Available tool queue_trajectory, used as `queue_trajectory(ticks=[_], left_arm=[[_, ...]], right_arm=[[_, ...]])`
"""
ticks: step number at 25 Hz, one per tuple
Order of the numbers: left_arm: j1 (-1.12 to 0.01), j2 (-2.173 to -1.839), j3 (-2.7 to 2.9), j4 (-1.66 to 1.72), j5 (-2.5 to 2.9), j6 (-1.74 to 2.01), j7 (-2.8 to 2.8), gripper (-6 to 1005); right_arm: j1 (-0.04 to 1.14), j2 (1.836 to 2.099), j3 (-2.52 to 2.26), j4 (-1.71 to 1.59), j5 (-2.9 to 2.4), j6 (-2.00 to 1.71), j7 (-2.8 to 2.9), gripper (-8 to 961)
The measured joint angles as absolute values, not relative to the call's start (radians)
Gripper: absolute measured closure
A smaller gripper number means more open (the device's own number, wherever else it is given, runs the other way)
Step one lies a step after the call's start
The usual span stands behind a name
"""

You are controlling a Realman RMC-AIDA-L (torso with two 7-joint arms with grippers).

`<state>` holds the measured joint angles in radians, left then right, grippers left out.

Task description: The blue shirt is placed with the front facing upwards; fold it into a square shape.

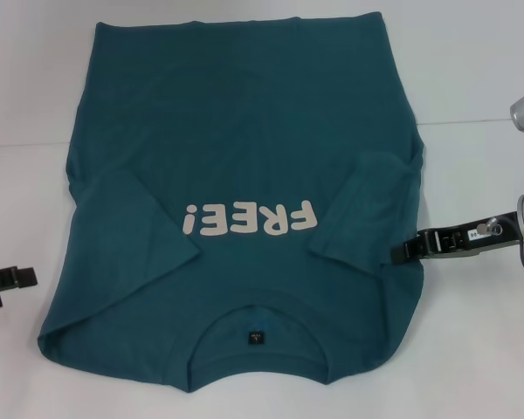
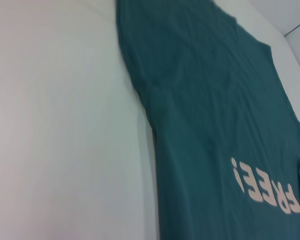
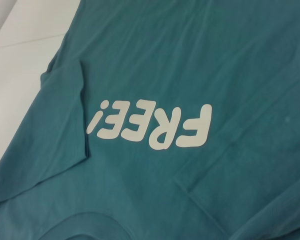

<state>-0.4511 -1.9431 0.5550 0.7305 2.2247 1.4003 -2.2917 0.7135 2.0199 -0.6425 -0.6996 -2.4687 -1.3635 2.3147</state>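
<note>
At the blue shirt's (image 1: 236, 148) edge, right end effector (image 1: 405, 248) touches.

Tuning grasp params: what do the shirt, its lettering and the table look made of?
Shirt: soft matte knit, likely cotton jersey; it drapes and creases, sleeves folded flat.
Lettering: smooth off-white print, probably vinyl or ink, sharp edges.
Table: plain white, matte, flat; material unclear.

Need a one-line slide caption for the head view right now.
Blue shirt front-up on white table, both sleeves folded inward; right tool at its right edge, left tool off to the left.
</note>
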Motion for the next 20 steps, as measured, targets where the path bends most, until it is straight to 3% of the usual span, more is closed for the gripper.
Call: queue_trajectory(ticks=[20], left_arm=[[-0.48,-1.951,0.581,0.722,2.306,1.477,-2.346,73]], right_arm=[[0.696,2.032,-0.643,-0.7,-2.457,-1.372,2.286,916]])
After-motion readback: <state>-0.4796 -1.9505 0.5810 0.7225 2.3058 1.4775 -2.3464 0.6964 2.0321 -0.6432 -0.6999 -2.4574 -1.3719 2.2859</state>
